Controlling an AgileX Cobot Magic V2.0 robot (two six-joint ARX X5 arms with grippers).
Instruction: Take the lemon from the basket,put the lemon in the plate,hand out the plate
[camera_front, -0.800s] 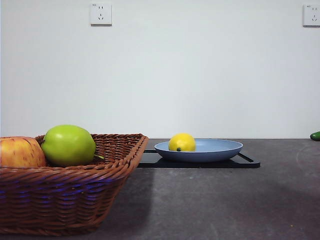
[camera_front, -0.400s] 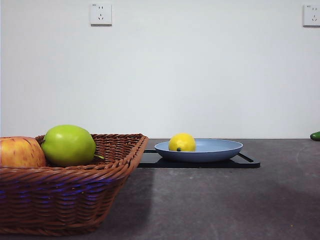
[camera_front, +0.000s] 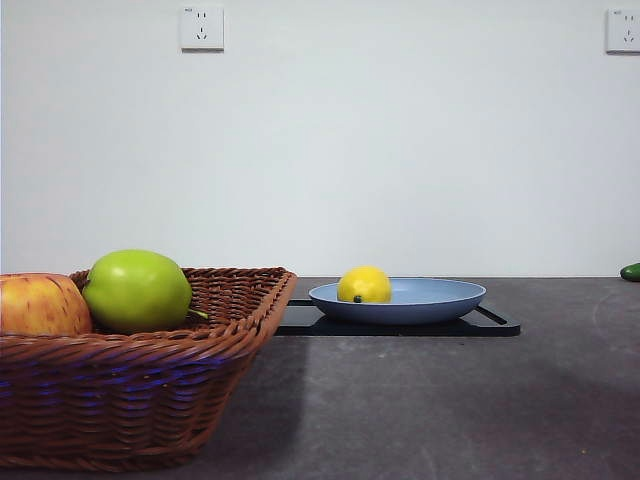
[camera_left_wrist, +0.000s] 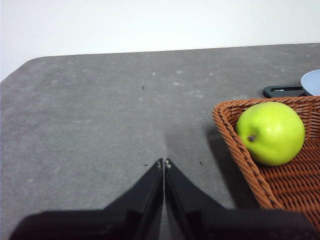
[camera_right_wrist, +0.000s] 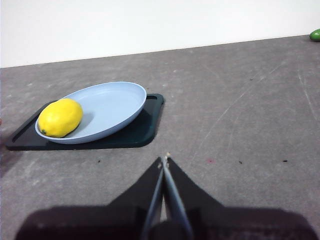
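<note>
1. Lemon (camera_front: 364, 285) lies in the blue plate (camera_front: 440, 300), at its 9 o'clock side in the front view.
2. My left claw (camera_left_wrist: 163, 162) is pinched closed over bare worktop (camera_left_wrist: 100, 125), beside the wicker basket (camera_left_wrist: 280, 185).
3. My right claw (camera_right_wrist: 164, 160) is closed too, near the plate.

Both end effectors (camera_left_wrist: 163, 162) (camera_right_wrist: 164, 159) closed, empty.

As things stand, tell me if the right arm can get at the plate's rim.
Probably yes. The right gripper, jaws shut, faces the plate across bare table; only the lemon sits in it, at its left side, and nothing stands between.
</note>
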